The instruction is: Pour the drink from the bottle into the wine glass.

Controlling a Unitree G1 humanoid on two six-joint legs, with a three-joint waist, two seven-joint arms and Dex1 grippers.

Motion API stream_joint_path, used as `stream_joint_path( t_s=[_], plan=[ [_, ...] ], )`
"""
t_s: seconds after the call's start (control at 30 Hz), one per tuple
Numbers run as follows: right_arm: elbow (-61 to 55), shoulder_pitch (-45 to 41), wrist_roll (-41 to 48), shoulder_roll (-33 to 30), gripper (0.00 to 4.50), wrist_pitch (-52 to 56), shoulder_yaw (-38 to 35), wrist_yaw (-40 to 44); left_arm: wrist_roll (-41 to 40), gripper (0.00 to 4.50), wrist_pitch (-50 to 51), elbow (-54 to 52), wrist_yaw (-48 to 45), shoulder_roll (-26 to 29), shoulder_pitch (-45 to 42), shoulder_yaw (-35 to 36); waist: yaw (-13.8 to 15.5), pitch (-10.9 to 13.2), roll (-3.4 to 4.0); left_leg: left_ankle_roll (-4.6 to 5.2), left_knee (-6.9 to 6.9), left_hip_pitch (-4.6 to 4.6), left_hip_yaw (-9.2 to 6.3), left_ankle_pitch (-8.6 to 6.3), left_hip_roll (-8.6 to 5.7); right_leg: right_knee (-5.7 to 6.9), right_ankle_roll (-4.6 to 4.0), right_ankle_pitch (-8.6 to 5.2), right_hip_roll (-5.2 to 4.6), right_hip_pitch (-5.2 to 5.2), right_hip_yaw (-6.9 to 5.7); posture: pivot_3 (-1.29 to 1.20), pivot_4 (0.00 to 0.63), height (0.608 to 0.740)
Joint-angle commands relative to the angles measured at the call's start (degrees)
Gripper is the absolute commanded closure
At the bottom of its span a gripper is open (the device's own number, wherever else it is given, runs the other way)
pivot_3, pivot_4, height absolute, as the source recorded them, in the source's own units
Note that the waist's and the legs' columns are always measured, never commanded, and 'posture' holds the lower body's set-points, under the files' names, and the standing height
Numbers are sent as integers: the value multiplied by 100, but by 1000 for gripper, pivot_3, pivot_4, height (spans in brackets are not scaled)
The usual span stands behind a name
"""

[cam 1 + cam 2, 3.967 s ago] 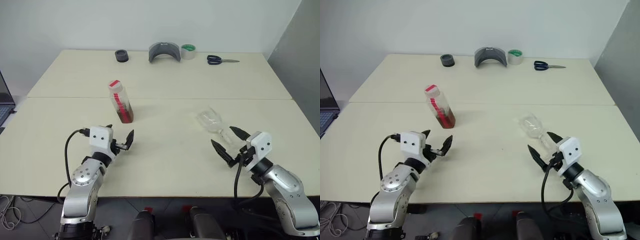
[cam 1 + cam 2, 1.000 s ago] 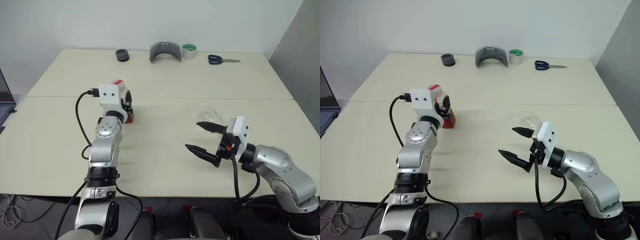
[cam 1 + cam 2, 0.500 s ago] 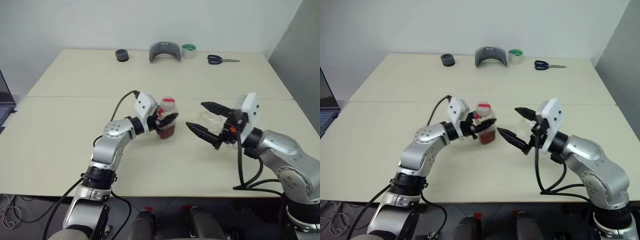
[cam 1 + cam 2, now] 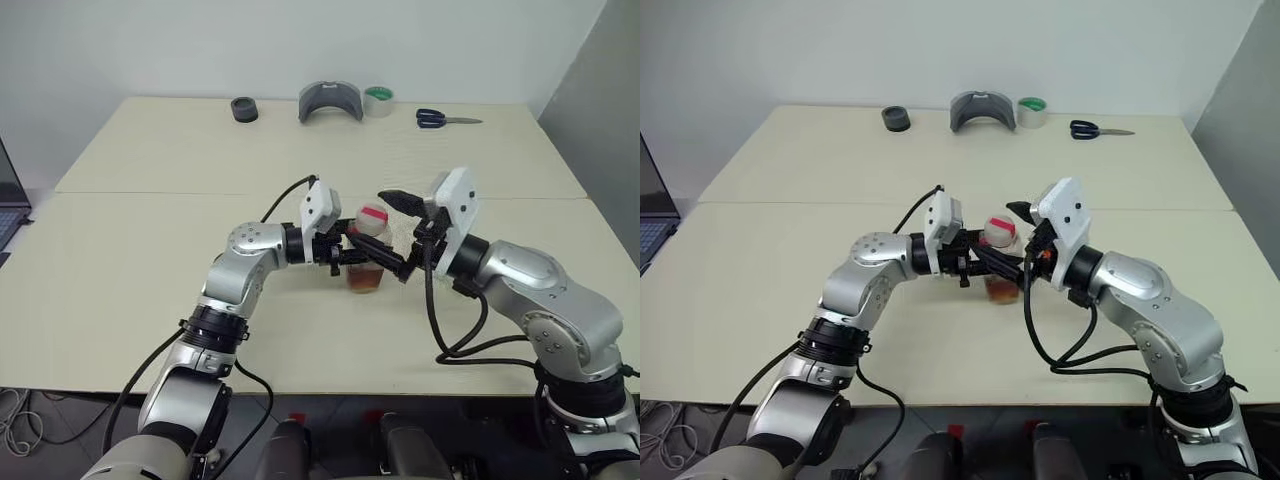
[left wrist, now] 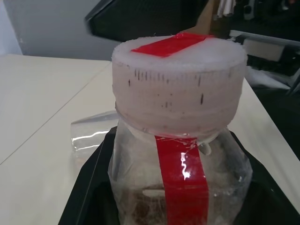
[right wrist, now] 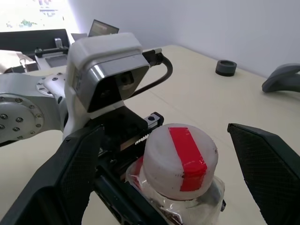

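Near the middle of the cream bench (image 4: 120, 290), the small clear plastic bottle (image 4: 367, 262) with a whitish cap crossed by red tape and a red strip down its side is held upright in the air, a little amber-brown drink (image 4: 366, 279) in its bottom. The left claw (image 4: 352, 254) reaches in level from the left and is clamped tight on the bottle's body, its black fingers (image 5: 86, 197) pressed against both sides of the plastic. The right claw (image 6: 180, 173) comes in from the other side with its jaws spread as wide as they go, one finger (image 6: 77, 173) on each side of the cap, gripping nothing. Just to the right of the bottle lies the clear wine glass (image 5: 91, 133) on its side, mostly hidden by the arms. Along the far edge sit a black ring (image 4: 243, 110), a grey curved piece (image 4: 329, 103), a roll of green tape (image 4: 377, 101) and blue-handled scissors (image 4: 445, 119).
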Motion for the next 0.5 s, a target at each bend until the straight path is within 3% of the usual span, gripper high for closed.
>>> stream_joint_path(
  t_s=[0.03, 0.23, 0.33, 0.5],
  plan=[
    [-39, -115, -216, 138, 0, -170, 34, -114, 48, 2543, -236, -76, -127, 3, -181, -44, 1, 0, 0, 0, 0, 0, -2, 0, 0, 0, 0, 0, 0, 0, -1, 0, 150, 740],
    [30, -131, -405, 312, 0, -225, 4, -111, 126, 2543, -372, -3, -131, -17, -177, -27, 2, 0, 0, 0, 0, 0, -2, 0, 0, 0, 0, 0, 0, 0, -1, 0, 150, 740],
    [9, -102, -384, 315, 604, -145, 4, -61, 152, 2543, -440, 87, -118, -25, -222, 2, 2, 0, 0, 0, 0, 0, -2, 0, 0, 0, 0, 0, 0, 0, -1, 0, 150, 740],
    [-69, 5, -328, 266, 2322, -2, 60, 38, 178, 2543, -617, 270, 18, -95, -314, 93, 2, 0, 0, 0, 1, 0, -2, 0, 0, 0, 0, 0, 0, 0, -1, 0, 150, 740]
  ],
)
